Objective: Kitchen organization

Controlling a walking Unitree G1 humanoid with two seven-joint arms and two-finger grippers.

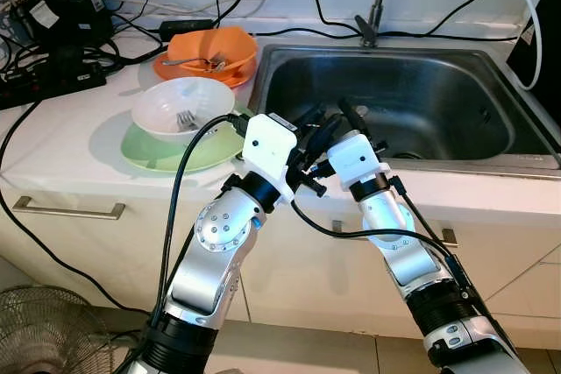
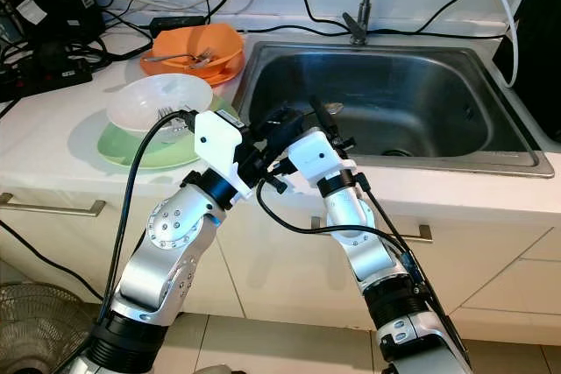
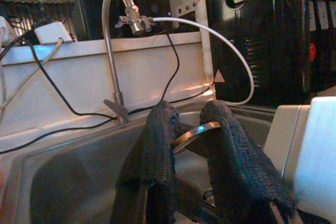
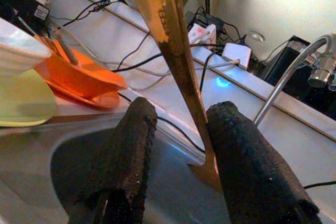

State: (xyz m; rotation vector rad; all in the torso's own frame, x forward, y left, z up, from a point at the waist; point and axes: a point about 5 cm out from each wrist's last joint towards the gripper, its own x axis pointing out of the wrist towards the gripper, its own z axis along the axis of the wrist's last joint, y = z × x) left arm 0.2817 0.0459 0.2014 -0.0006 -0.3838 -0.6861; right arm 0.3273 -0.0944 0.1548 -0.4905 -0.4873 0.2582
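Both my arms bend up and cross at the sink's [image 1: 491,159] front rim, wrists nearly touching. My left gripper [image 3: 191,129] reaches over the basin, its fingers [image 3: 157,150] clamped on the handle end of a metal spoon [image 3: 195,132]. My right gripper [image 4: 178,145] angles toward the orange bowl [image 1: 213,48] on the counter [image 1: 61,142], its fingers [image 4: 247,161] apart, with the spoon's handle passing between them against one finger.
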